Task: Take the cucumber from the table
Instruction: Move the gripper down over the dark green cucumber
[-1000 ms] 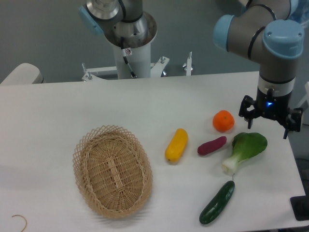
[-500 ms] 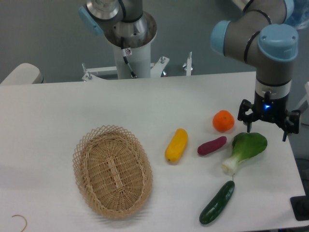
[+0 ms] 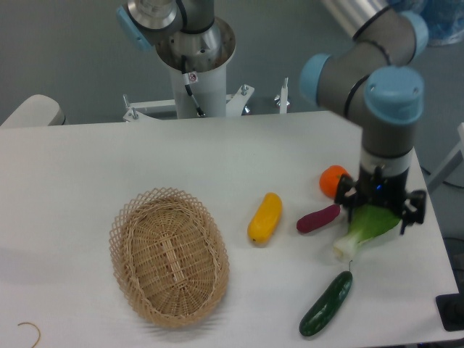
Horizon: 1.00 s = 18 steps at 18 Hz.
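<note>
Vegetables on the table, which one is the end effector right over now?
The bok choy, leafy light green with a white stalk: the end effector overlaps its leaves. The cucumber lies apart, nearer the table's front edge.

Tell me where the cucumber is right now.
The cucumber lies on the table near its front right corner, just below the bok choy, with the gripper above.

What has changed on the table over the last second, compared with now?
The gripper has moved left and toward the camera, from beside the orange to over the leafy end of the bok choy, now partly covering both. It holds nothing. The cucumber, basket, yellow squash and sweet potato lie where they were.
</note>
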Each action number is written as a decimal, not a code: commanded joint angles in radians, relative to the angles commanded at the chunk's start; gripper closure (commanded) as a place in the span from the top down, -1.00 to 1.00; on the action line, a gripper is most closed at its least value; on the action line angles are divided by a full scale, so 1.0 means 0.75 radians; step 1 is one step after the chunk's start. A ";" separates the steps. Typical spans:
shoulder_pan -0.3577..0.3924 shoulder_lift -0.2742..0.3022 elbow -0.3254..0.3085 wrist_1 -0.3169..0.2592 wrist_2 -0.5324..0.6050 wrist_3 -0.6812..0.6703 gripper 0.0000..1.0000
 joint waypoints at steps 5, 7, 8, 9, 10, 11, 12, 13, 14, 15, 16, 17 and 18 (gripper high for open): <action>0.000 -0.080 0.012 0.008 -0.202 0.004 1.00; 0.002 -0.131 0.027 0.020 -0.203 0.004 1.00; 0.002 -0.159 0.029 0.047 -0.199 0.004 1.00; 0.002 -0.168 0.031 0.088 -0.199 0.002 1.00; 0.004 -0.174 0.031 0.108 -0.199 0.008 1.00; 0.004 -0.194 0.045 0.113 -0.199 0.010 1.00; 0.002 -0.205 0.049 0.113 -0.188 0.010 1.00; 0.004 -0.203 0.047 0.113 -0.186 0.010 1.00; 0.004 -0.205 0.047 0.113 -0.186 0.010 1.00; 0.004 -0.215 0.057 0.121 -0.184 0.010 1.00; 0.004 -0.233 0.075 0.131 -0.176 0.010 1.00; 0.002 -0.252 0.094 0.137 -0.164 0.008 1.00; -0.002 -0.270 0.104 0.139 -0.156 0.008 1.00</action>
